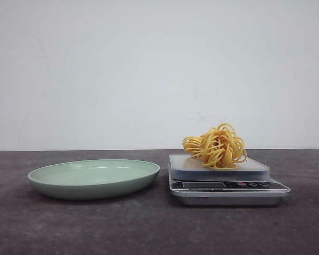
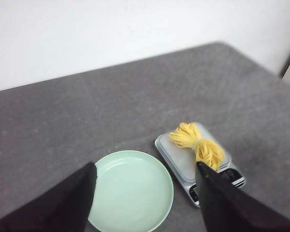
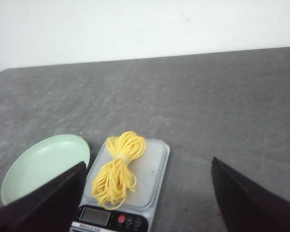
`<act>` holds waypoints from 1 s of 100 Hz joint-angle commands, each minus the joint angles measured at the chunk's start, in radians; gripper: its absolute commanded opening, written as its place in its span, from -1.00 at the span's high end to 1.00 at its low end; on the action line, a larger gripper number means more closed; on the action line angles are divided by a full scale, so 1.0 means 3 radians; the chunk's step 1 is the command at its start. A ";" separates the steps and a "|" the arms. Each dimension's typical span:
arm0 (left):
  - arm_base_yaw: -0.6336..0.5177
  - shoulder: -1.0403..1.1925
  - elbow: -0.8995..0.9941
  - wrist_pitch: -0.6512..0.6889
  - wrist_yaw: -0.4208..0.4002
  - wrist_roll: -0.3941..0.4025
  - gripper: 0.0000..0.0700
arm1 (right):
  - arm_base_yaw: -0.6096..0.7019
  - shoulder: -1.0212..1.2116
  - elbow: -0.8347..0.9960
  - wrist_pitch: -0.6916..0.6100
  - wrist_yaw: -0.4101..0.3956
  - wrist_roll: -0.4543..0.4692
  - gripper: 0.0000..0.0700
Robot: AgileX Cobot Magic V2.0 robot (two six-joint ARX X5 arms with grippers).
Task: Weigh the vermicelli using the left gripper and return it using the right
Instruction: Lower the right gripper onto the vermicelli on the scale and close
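On the left of the grey bench point(image 1: 53, 228) I see the pale green plate point(image 1: 93, 178), with nothing on it. Just beside it, on the right, stands the silver kitchen scale point(image 1: 227, 187), and the vermicelli point(image 1: 217, 145) lies on its platform as a yellow bundle. My left hand point(image 2: 145, 193) hangs above the plate and the scale with fingers spread, holding nothing. My right hand point(image 3: 147, 198) is above the scale, also spread wide and holding nothing.
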 commanded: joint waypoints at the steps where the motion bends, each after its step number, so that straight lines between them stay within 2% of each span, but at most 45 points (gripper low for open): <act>1: -0.0055 -0.0121 -0.0038 -0.0057 -0.0109 -0.0189 -0.13 | 0.0064 0.0104 0.0047 0.0031 -0.0014 -0.0027 -0.49; 18: -0.0067 -0.0440 -0.0294 -0.0261 -0.0253 -0.0352 -0.13 | 0.0314 0.0401 0.0047 0.0140 0.0042 -0.0023 -0.49; 38: -0.0067 -0.0626 -0.0586 -0.0300 -0.0267 -0.0548 -0.13 | 0.0635 0.0899 0.0052 0.0416 0.0126 0.0039 -0.49; 76: -0.0067 -0.0631 -0.0765 -0.0287 -0.0347 -0.0557 -0.13 | 0.1097 0.1966 0.0061 0.0908 0.0207 0.0231 -0.49; 100: -0.0067 -0.0631 -0.0765 -0.0291 -0.0366 -0.0553 -0.13 | 0.1239 0.2655 0.0275 0.0961 0.0305 0.0224 -0.49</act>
